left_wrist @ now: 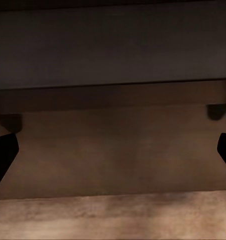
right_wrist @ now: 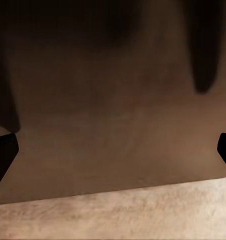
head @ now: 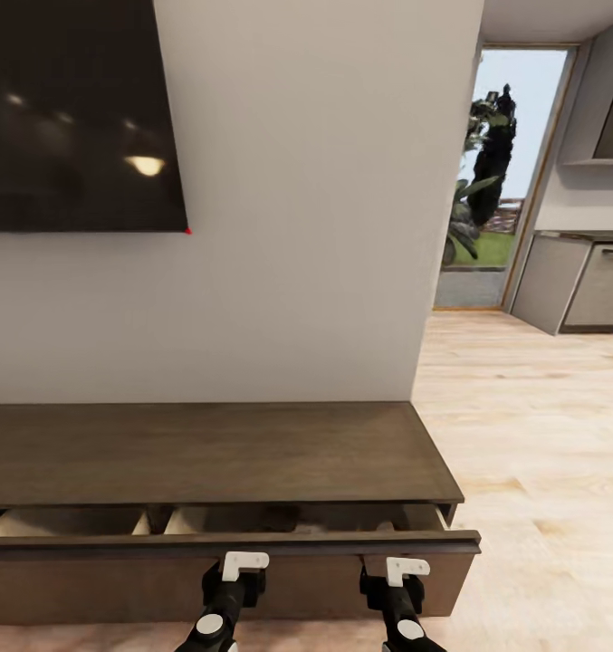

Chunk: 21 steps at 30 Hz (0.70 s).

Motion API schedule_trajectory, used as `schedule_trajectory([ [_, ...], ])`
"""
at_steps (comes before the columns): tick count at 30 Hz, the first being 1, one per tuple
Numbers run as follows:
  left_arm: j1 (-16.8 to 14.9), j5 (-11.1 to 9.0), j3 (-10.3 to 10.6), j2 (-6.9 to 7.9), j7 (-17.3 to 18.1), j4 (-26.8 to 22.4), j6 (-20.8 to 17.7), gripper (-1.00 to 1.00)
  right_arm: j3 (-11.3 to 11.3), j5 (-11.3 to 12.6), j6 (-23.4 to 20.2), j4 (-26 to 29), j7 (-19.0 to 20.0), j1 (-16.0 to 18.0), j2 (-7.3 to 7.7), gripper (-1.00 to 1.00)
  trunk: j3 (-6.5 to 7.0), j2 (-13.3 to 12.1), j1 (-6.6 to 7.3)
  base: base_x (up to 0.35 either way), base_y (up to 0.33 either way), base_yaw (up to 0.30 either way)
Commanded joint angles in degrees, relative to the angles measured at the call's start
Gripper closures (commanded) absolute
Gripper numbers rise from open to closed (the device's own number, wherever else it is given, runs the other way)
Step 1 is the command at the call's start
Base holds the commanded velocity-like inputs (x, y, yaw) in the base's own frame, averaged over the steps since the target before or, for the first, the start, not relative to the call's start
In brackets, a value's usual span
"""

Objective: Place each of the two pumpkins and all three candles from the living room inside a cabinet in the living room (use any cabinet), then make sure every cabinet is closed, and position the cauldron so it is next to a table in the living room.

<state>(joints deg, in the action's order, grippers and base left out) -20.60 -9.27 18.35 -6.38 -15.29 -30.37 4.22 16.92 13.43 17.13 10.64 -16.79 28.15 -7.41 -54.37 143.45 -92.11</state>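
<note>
Facing one cabinet (head: 206, 453), drawer (head: 252, 541) ajar: two grippers, left (left_wrist: 113, 150) and right (right_wrist: 113, 150), jaws wide.

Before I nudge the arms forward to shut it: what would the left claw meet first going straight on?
Most likely the dark drawer front of the cabinet; the left claw faces it squarely, though depth is unclear.
</note>
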Motion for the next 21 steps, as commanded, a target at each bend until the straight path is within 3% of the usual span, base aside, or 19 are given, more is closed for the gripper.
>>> schedule_trajectory([
  [1, -0.1, -0.6, 0.5, 0.05, -0.4, 0.0, 0.3, -1.00, 0.3, 0.5, 0.3, 0.0, -0.3, 0.1, 0.00, -1.00, -0.05, 0.0, -0.01, 0.195, 0.000, 0.000],
  [21, -0.1, -0.7, 0.5, 0.05, -0.4, 0.0, 0.3, -1.00, 0.3, 0.4, 0.3, 0.0, -0.3, 0.1, 0.03, -1.00, -0.05, 0.0, -0.01, 0.178, 0.000, 0.000],
])
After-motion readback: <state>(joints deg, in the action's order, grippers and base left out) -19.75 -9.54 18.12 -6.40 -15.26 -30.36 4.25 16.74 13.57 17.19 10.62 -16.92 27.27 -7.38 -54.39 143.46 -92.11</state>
